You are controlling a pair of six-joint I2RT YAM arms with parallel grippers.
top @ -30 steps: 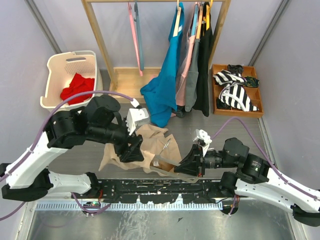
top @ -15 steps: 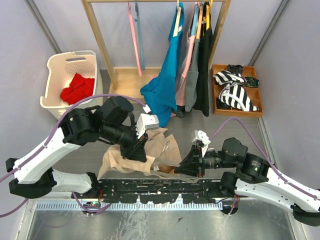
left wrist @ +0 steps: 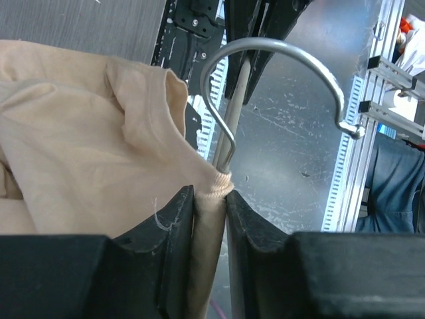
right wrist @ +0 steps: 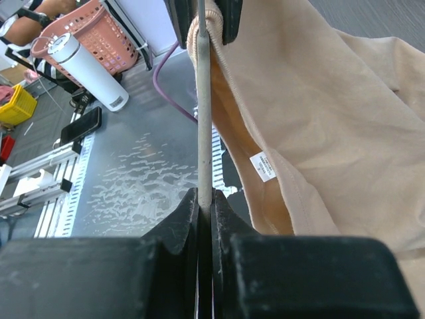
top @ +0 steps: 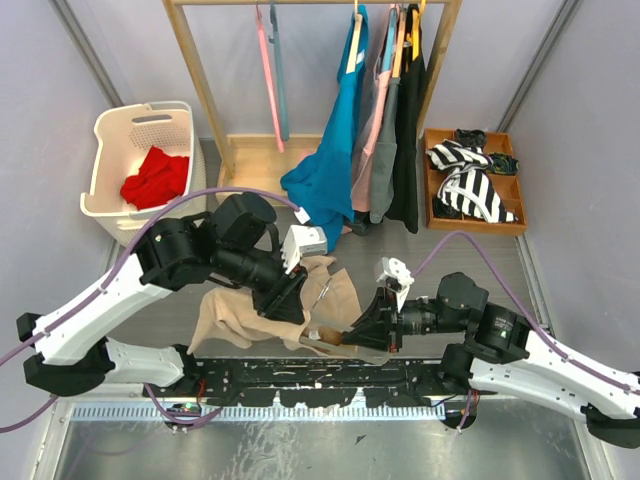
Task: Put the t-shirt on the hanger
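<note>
The beige t-shirt [top: 235, 315] is held up over the table between my grippers. My left gripper [top: 291, 301] is around its ribbed collar [left wrist: 216, 187], right at the foot of the hanger's grey hook [left wrist: 279, 50]. The hanger [right wrist: 204, 113] is a thin pale bar running from that collar to my right gripper [right wrist: 204, 196], which is shut on it. In the top view the right gripper [top: 357, 330] sits just right of the left one. The shirt [right wrist: 332, 100] hangs to the right of the bar with its neck label [right wrist: 263, 166] showing. The hanger's arm in my right gripper is bare.
A white laundry basket [top: 100, 150] with a red cloth stands at the back left. A wooden rack [top: 200, 90] holds a pink hanger [top: 265, 70] and a teal garment [top: 325, 170]. A wooden tray [top: 432, 180] of striped clothes is at the back right.
My left arm has moved right and toward the right gripper, dragging the shirt's collar up to the hanger's hook. The right gripper has shifted a little left with the hanger.
</note>
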